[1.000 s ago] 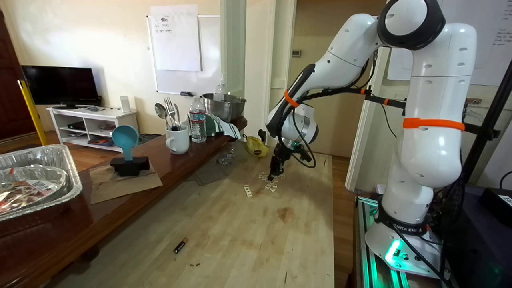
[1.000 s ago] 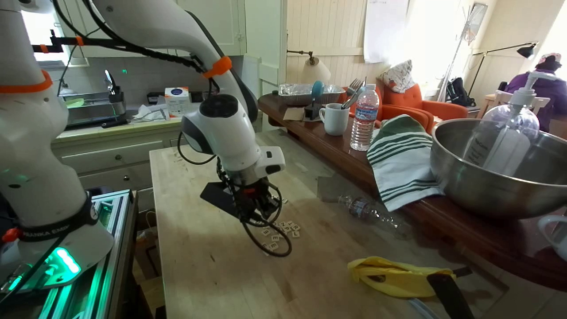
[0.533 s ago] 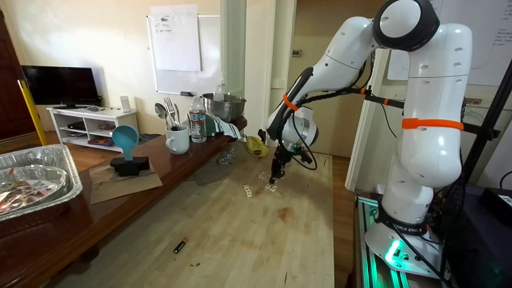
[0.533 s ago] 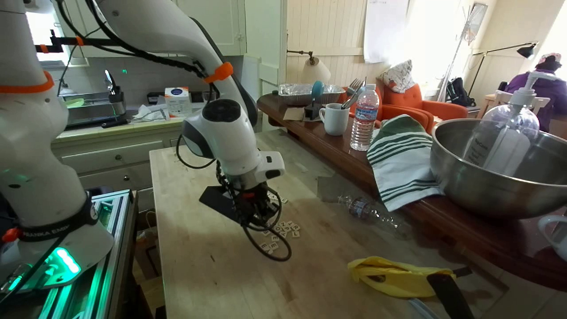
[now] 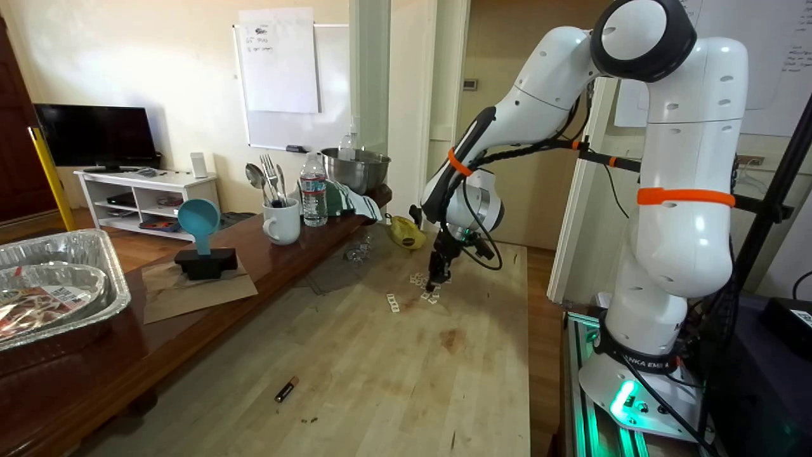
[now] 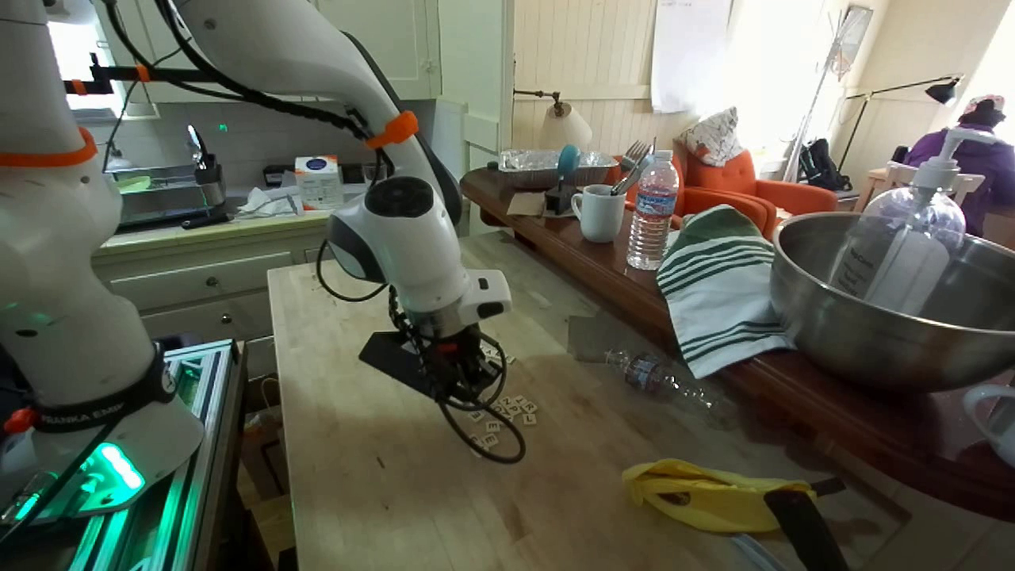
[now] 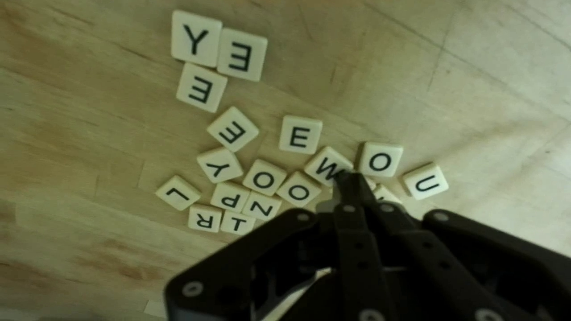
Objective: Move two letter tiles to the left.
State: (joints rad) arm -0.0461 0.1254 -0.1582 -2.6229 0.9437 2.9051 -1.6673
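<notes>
By the cream wall (image 5: 190, 51) a flat-screen television (image 5: 95, 134) sits on a white TV stand (image 5: 152, 183) over a wooden floor (image 5: 127, 252), a whiteboard (image 5: 331, 89) hung farther along. Turning, I see an orange armchair (image 6: 721, 178) with a patterned cushion (image 6: 710, 136) — bright glare (image 6: 757, 75) behind it — and pale kitchen cabinets (image 6: 404, 47) above a countertop (image 6: 210, 238) with knobbed drawers (image 6: 182, 281).

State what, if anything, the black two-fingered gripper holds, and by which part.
Nothing is held: the gripper is shut, its tip hiding part of a pale square letter tile; contact cannot be told.
</notes>
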